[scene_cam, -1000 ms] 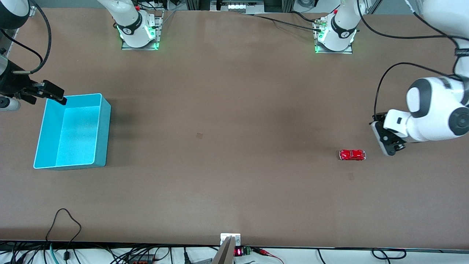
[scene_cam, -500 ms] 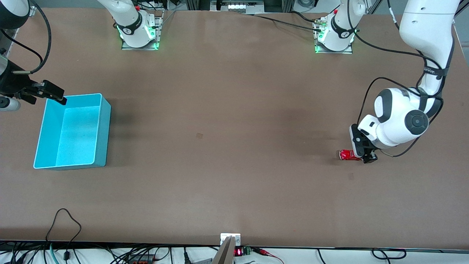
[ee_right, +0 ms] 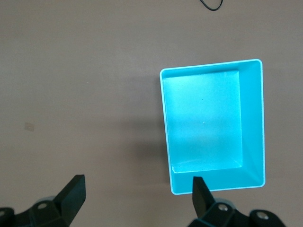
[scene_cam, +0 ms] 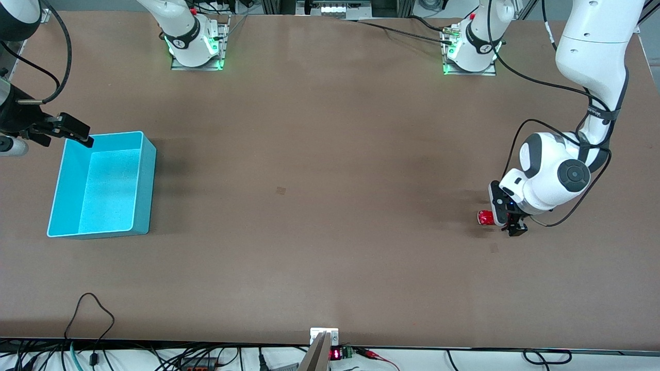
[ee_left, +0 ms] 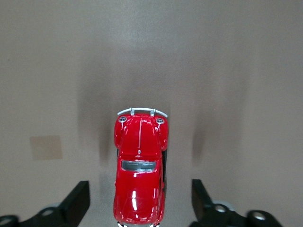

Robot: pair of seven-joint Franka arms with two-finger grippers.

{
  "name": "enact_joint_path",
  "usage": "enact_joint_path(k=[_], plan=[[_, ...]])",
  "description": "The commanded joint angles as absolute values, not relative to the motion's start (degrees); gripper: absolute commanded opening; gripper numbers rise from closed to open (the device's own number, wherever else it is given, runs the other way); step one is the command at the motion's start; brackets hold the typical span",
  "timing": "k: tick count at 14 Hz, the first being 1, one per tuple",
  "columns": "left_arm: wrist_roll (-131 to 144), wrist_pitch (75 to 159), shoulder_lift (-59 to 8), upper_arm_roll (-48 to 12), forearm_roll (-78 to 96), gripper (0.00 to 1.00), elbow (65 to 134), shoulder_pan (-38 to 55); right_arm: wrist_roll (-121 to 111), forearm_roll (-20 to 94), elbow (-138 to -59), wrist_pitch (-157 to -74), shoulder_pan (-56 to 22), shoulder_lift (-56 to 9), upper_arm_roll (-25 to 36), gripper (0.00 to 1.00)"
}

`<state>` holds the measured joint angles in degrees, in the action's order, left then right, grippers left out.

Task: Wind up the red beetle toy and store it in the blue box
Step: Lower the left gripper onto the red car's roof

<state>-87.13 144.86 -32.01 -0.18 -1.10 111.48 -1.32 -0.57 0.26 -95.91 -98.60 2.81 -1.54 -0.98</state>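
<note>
Over the red beetle toy point(ee_left: 139, 172) my left gripper point(scene_cam: 508, 222) straddles it, jaws released; right gripper point(scene_cam: 77, 133) waits released above the blue box point(scene_cam: 147, 175) corner.

Brown matte flat surface point(scene_cam: 319, 154) carries two items. Light blue rectangular plastic box point(scene_cam: 146, 175) sits at roughly 9 o'clock, toward the right arm's end, open side up. Tiny glossy red beetle-shaped toy car point(scene_cam: 484, 218) sits at about 3 o'clock, toward the left arm's end, wheels down, well apart from the box.
</note>
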Motion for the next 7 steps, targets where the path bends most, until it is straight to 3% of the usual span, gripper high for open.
enact_joint_path(k=[1,3,4,7], plan=[[-90.4,145.2,-32.1,-0.3,-1.8,0.37,111.2,-1.1,-1.0,-0.4,-95.2,-97.6,3.1,-1.6,-1.1,1.0],[-92.2,145.2,-32.1,-0.3,-1.8,0.11,111.0,-1.3,-1.0,-0.5,-95.2,-97.6,3.0,-1.6,-1.0,1.0],[-92.5,145.1,-32.2,-0.3,-1.8,0.07,111.0,-1.2,-0.9,-0.9,-95.2,-97.7,3.0,-1.7,-1.0,1.0],[-92.8,144.9,-32.2,-0.3,-1.8,0.07,111.0,-1.1,-0.9,-1.1,-95.2,-97.9,3.1,-2.2,-1.0,1.0]])
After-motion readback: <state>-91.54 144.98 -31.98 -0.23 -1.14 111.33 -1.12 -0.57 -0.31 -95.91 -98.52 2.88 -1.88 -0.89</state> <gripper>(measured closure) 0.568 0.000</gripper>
